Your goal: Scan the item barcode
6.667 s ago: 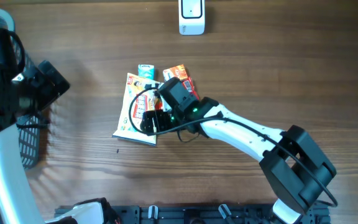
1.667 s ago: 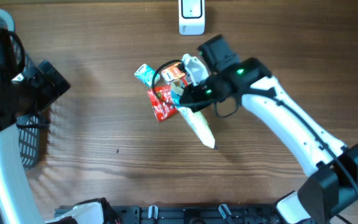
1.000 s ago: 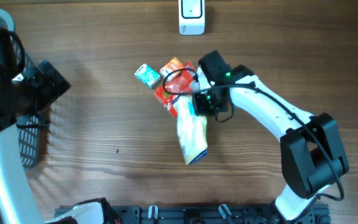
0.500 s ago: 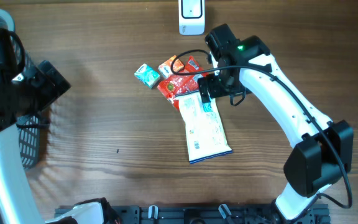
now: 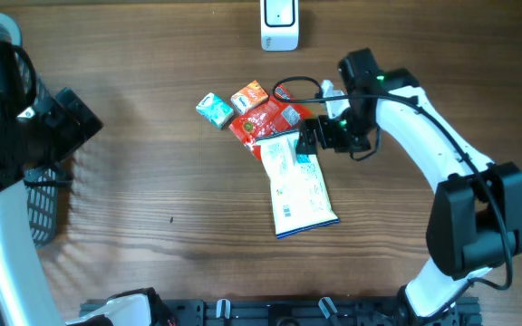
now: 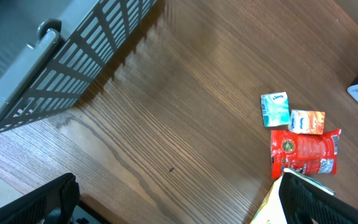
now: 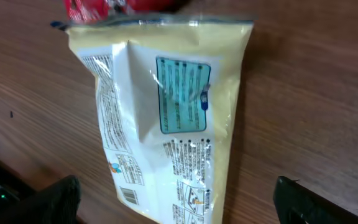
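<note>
A white and yellow pouch (image 5: 302, 186) lies flat on the table, printed back up, with its barcode (image 7: 128, 194) showing near its lower end. My right gripper (image 5: 320, 138) hovers open at the pouch's top right, holding nothing. In the right wrist view the pouch (image 7: 166, 124) fills the space between the spread fingers (image 7: 61, 199). The white scanner (image 5: 279, 25) stands at the far edge of the table. My left gripper (image 6: 179, 205) is open and empty, far left near the basket.
A red packet (image 5: 265, 120), a small orange packet (image 5: 249, 95) and a small teal packet (image 5: 214, 109) lie clustered above the pouch. A grey plastic basket (image 5: 43, 195) stands at the left edge, also seen in the left wrist view as the basket (image 6: 73, 68).
The right gripper has opened and let go of the pouch, which now lies flat, back side up. The gripper has then drawn off to the right. The left arm has not moved.
</note>
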